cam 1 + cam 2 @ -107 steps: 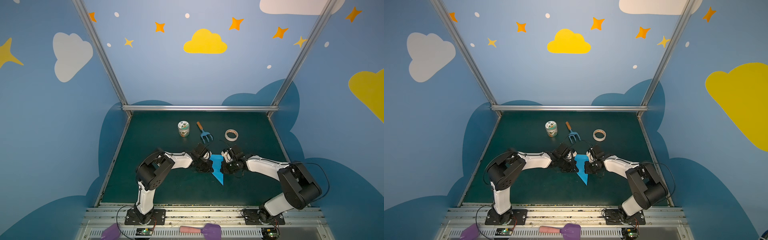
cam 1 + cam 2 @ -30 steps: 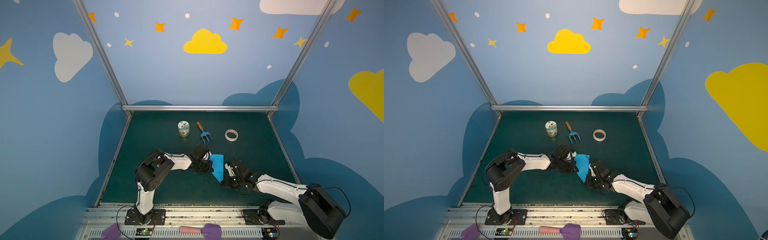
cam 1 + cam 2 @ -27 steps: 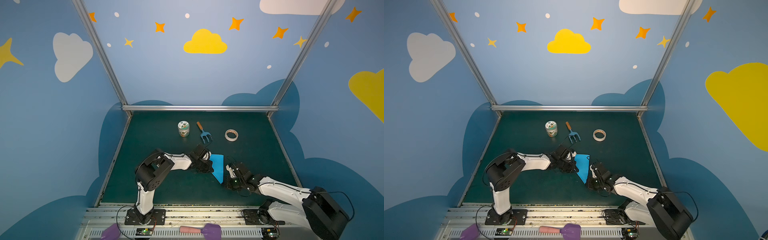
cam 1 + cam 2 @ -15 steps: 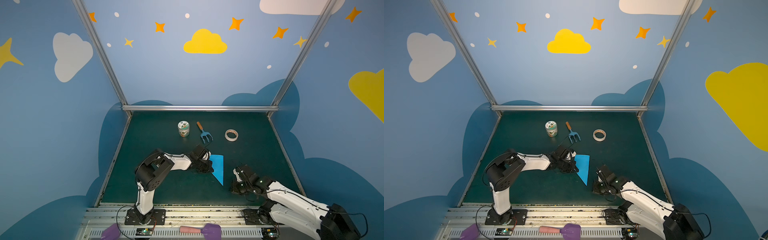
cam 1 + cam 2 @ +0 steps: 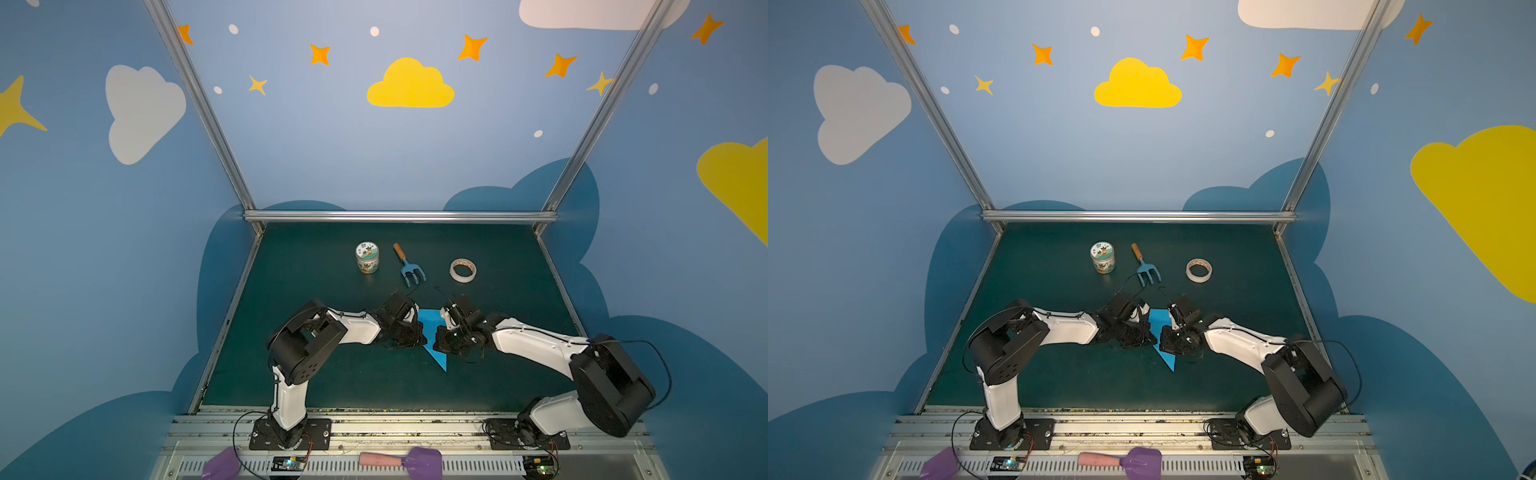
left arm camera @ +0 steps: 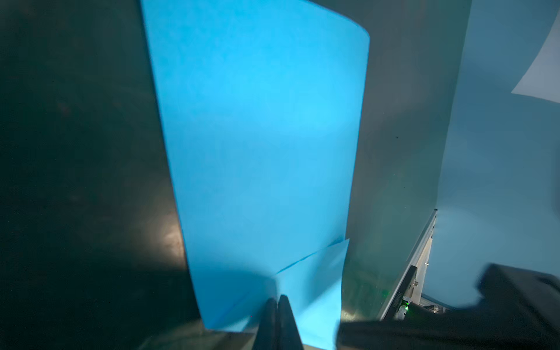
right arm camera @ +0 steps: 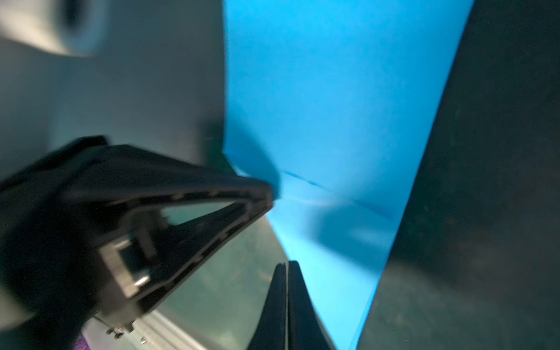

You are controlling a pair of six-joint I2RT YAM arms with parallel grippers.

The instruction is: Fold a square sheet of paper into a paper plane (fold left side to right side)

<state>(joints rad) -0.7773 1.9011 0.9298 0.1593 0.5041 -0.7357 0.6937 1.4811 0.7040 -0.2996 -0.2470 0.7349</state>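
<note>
at the bottom edge of both top views a purple tool (image 5: pixel 419 461) lies off the green tabletop (image 5: pixel 353 382), out of play.

above it, low centre of the frame, the paper (image 5: pixel 430 326) lies flat on the tabletop as a narrow wedge. its point aims at the bottom of the frame and its straight end faces the back. it is not a plain square now, and a slanted flap edge in the left wrist view shows layers. i judge the side-over-side fold is laid down and being pressed. the wing folds and a finished plane are yet to come.

the left end effector (image 6: pixel 277 303) is at the paper's left edge, fingertips together, its tip resting on the sheet and not clamped round it. the right end effector (image 7: pixel 286 268) is closed too, reaching in over the paper's right edge, its tip near the slanted left edge of the point. i cannot tell whether it touches the paper or the tabletop just beside it. the paper shows between the two, its point free.

farther up stand a fork (image 5: pixel 409 266), a jar (image 5: pixel 367 257) to its left and a tape roll (image 5: pixel 463 270) to its right, all well apart from the paper.
</note>
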